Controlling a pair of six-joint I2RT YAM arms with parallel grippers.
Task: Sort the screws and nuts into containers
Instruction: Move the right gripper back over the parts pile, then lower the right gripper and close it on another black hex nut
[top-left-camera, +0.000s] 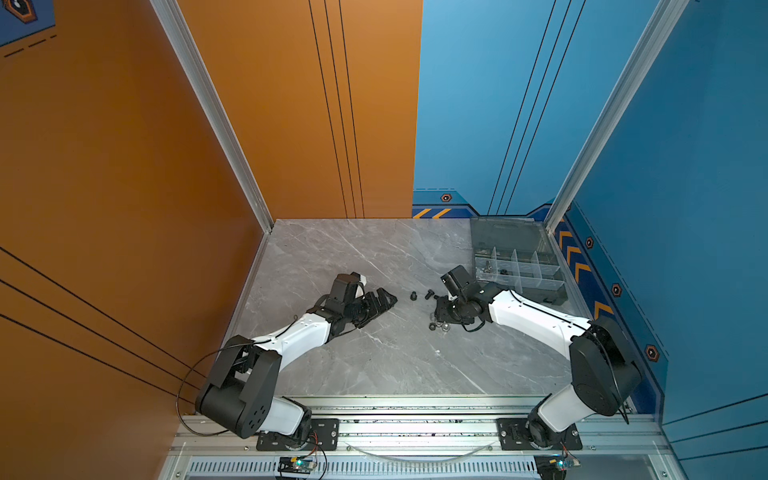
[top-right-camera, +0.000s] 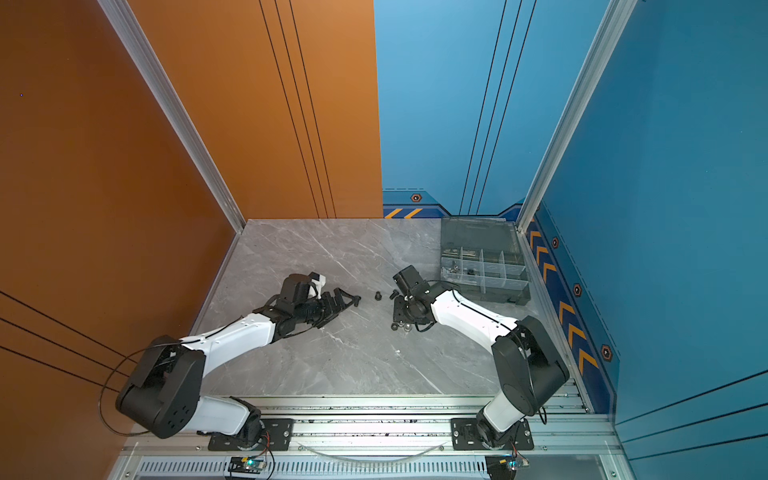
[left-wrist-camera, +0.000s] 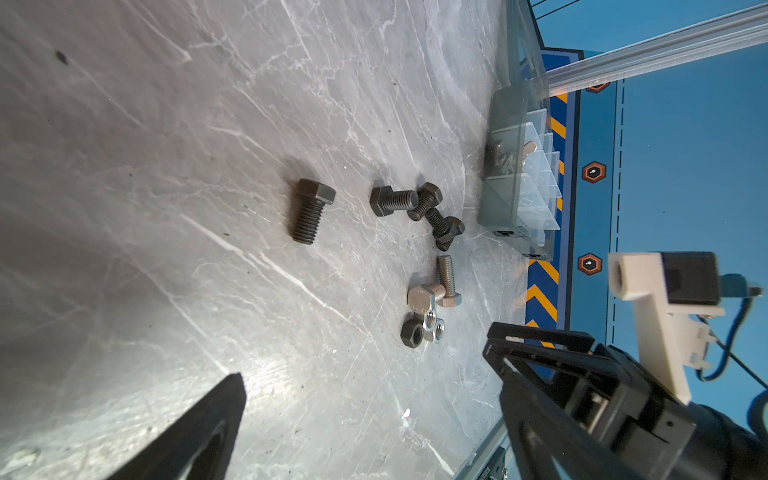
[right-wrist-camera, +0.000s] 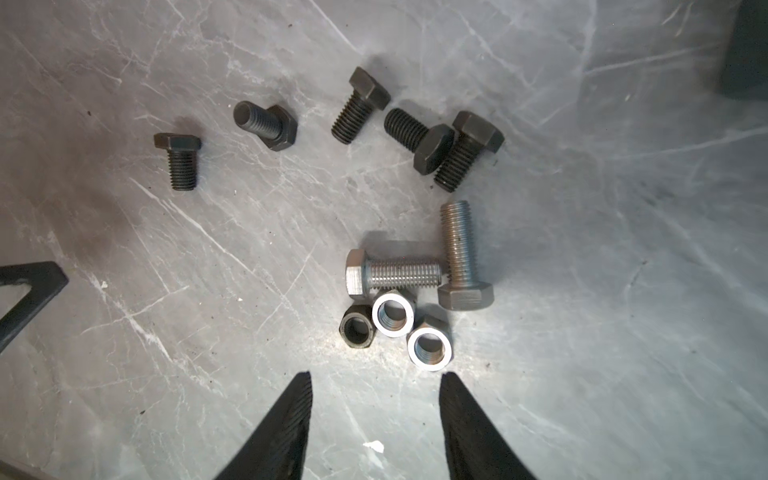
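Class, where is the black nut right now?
Right wrist view: the black nut lies on the table beside a silver nut and a silver screw, just ahead of the open right pincer.

No readable text, label or number shows anywhere.

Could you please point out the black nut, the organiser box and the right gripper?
black nut (right-wrist-camera: 346, 329): right wrist view, its rim.
organiser box (top-left-camera: 509, 235): in a top view, its lid.
right gripper (right-wrist-camera: 376, 375): right wrist view, between fingertips.
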